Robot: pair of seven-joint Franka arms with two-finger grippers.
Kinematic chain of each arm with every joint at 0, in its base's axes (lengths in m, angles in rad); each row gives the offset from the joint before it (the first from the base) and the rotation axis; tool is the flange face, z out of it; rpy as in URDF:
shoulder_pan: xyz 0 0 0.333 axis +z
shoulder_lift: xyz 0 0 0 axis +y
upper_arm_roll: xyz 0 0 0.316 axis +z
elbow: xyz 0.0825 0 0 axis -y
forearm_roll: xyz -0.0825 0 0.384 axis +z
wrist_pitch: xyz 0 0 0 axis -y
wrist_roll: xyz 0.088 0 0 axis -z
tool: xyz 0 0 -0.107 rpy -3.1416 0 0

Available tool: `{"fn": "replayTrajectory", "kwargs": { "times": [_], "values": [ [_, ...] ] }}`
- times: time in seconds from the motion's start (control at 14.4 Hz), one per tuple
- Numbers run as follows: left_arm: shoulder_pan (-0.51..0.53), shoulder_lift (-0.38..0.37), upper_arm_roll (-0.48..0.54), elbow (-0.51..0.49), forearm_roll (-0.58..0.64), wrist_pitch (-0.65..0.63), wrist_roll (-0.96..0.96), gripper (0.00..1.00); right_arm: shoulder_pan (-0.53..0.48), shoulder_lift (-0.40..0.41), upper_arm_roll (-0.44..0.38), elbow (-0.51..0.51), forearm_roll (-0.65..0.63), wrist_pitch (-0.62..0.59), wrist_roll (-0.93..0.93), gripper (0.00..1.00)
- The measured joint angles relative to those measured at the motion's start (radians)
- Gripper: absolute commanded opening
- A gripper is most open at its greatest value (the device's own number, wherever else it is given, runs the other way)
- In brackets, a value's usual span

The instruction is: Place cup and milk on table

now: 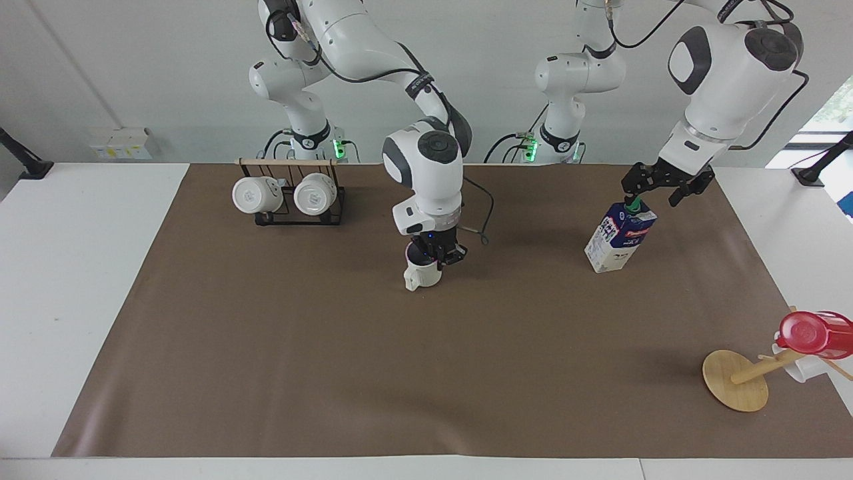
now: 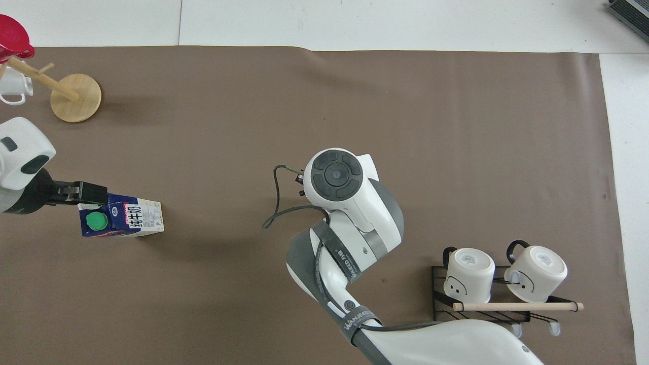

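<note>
The cream-white cup (image 1: 421,275) hangs upright just over the middle of the brown mat of the table (image 1: 333,347), its handle pointing away from the robots. My right gripper (image 1: 436,255) is shut on its rim. In the overhead view the right arm's wrist (image 2: 335,176) hides the cup and the gripper. The blue and white milk (image 1: 620,237) stands on the mat toward the left arm's end, and it also shows in the overhead view (image 2: 121,219). My left gripper (image 1: 658,190) is open just above the carton's green cap; it also shows in the overhead view (image 2: 83,194).
A black wire rack (image 1: 288,197) with two white mugs stands near the right arm's base, also in the overhead view (image 2: 502,286). An upright wooden mug tree (image 1: 736,380) with a red cup (image 1: 816,333) sits at the left arm's end, farther from the robots than the milk.
</note>
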Motion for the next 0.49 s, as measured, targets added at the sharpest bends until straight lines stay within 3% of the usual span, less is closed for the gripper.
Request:
{"fn": "replayTrajectory", "kwargs": {
  "times": [0.14, 0.21, 0.35, 0.49],
  "values": [
    [0.0, -0.036, -0.001, -0.057, 0.0, 0.026, 0.0, 1.0, 0.001, 0.0, 0.0, -0.001, 0.0, 0.002, 0.0, 0.11],
    [0.0, -0.048, -0.001, -0.073, 0.0, 0.031, 0.0, 1.0, 0.001, 0.0, 0.0, -0.001, 0.0, 0.002, 0.0, 0.28],
    [0.0, -0.061, -0.002, -0.09, 0.0, 0.035, 0.0, 1.0, 0.001, 0.0, 0.0, -0.002, 0.001, 0.003, 0.0, 1.0],
    [0.0, -0.07, -0.004, -0.107, 0.0, 0.051, 0.0, 1.0, 0.001, 0.0, 0.0, -0.003, 0.001, 0.004, 0.0, 1.0]
  ]
}}
